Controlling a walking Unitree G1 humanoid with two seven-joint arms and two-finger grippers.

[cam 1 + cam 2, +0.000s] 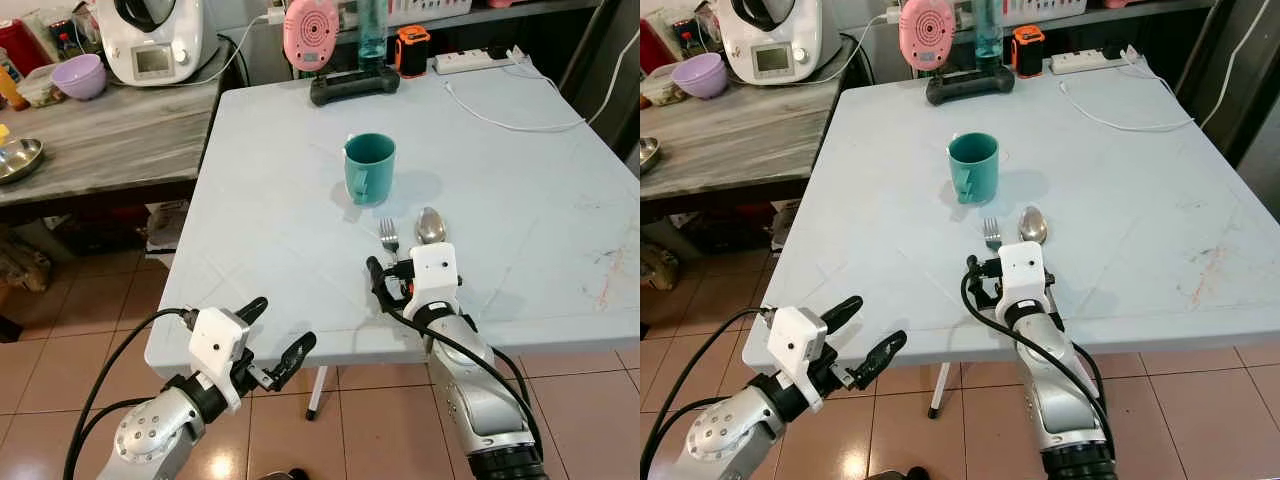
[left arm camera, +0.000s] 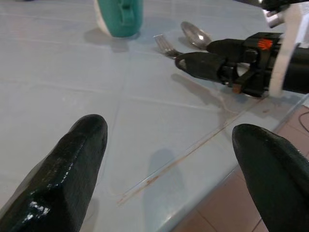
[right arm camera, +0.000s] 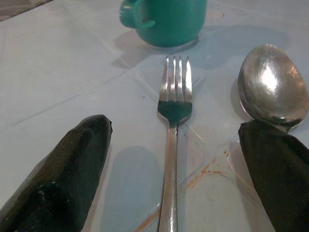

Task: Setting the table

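A teal mug (image 1: 370,168) stands upright near the middle of the pale blue table (image 1: 270,210). Just in front of it a fork (image 1: 389,236) and a spoon (image 1: 431,225) lie side by side, heads toward the mug. My right gripper (image 3: 176,129) sits low over their handles, open. The fork (image 3: 173,121) runs between its fingers, and one finger (image 3: 277,169) covers the neck of the spoon (image 3: 273,84). My left gripper (image 1: 282,323) hangs open and empty over the table's front edge, near its left corner, pointing toward the right gripper.
Along the table's far edge are a pink device (image 1: 311,32), a black tray (image 1: 354,85), a power strip (image 1: 470,61) and a white cable (image 1: 510,122). A wooden counter (image 1: 110,140) at the left holds a purple bowl (image 1: 79,75) and a kitchen machine (image 1: 152,38). Tiled floor lies below.
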